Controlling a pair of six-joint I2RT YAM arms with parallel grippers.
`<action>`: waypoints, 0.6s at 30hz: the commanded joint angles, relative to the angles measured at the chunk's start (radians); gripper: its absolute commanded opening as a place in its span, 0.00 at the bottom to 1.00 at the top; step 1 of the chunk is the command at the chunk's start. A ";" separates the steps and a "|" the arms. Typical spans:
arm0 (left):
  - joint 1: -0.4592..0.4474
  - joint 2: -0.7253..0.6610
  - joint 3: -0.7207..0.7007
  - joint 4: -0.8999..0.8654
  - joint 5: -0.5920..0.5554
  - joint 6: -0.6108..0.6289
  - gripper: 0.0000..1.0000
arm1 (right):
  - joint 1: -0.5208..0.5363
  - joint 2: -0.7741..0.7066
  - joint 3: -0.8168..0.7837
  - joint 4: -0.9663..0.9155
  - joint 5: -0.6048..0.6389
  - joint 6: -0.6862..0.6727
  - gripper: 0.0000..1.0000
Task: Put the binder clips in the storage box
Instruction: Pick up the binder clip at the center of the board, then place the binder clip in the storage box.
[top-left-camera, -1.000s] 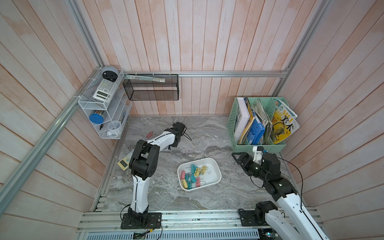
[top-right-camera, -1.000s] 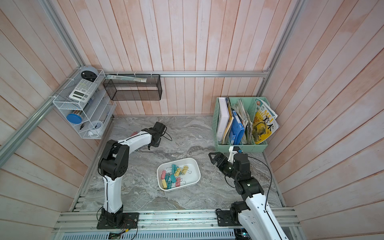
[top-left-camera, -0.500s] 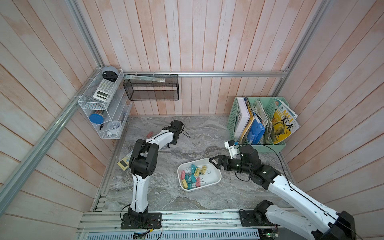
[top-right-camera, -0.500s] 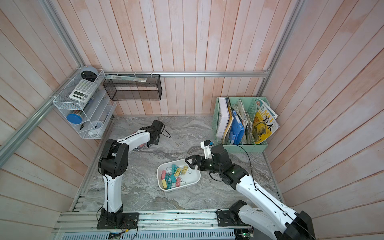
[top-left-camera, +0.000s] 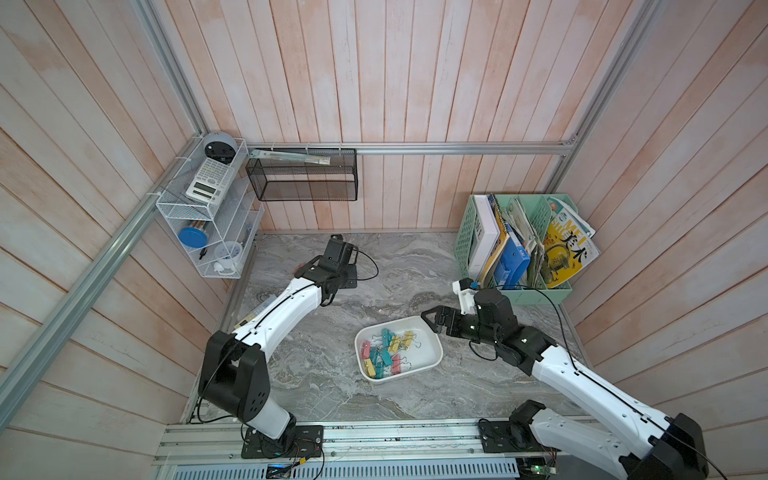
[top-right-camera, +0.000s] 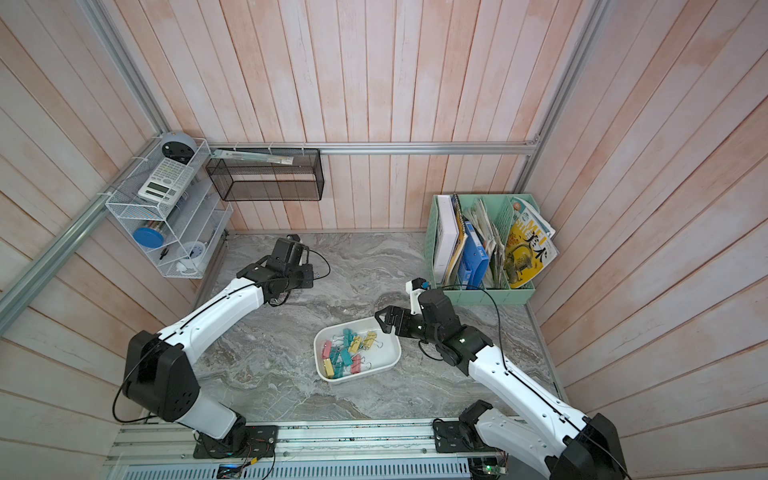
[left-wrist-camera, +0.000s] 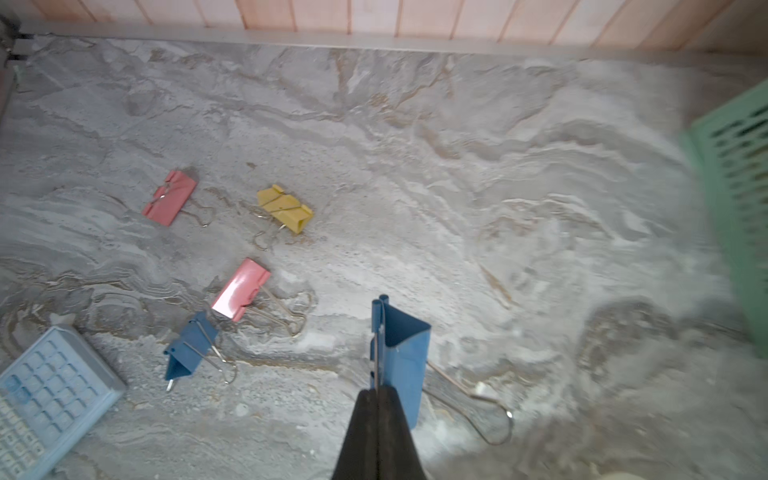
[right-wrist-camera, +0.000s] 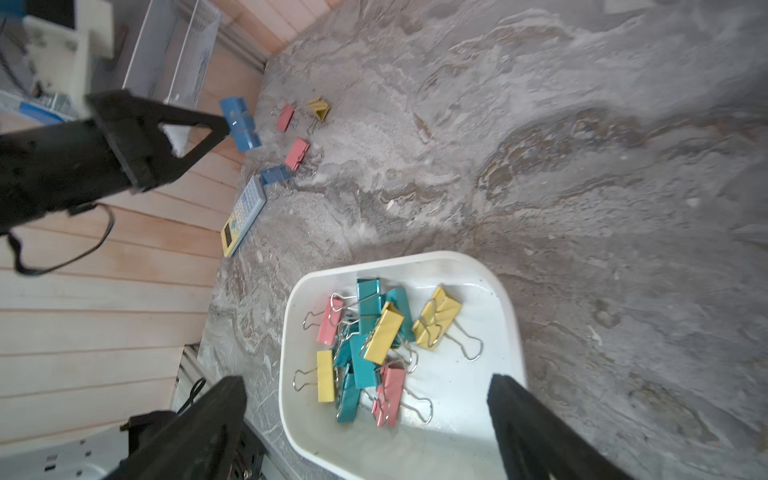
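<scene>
Binder clips (right-wrist-camera: 370, 345) lie heaped in the white storage box (right-wrist-camera: 457, 424) beneath the wide-open right gripper (right-wrist-camera: 365, 381), while the left gripper (left-wrist-camera: 378, 392) is clamped on a blue binder clip (left-wrist-camera: 405, 351).

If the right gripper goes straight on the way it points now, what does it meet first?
Most likely the storage box: the open right gripper points down at the binder clips inside. Depth is unclear.
</scene>
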 joint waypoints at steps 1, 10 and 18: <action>-0.090 -0.070 -0.026 -0.003 0.102 -0.074 0.00 | -0.087 -0.038 -0.046 0.011 -0.004 0.067 0.98; -0.446 -0.042 0.006 -0.025 0.120 -0.164 0.00 | -0.303 -0.098 -0.148 0.053 -0.116 0.168 0.98; -0.613 0.194 0.053 -0.101 0.095 -0.147 0.00 | -0.303 -0.100 -0.141 0.047 -0.116 0.174 0.98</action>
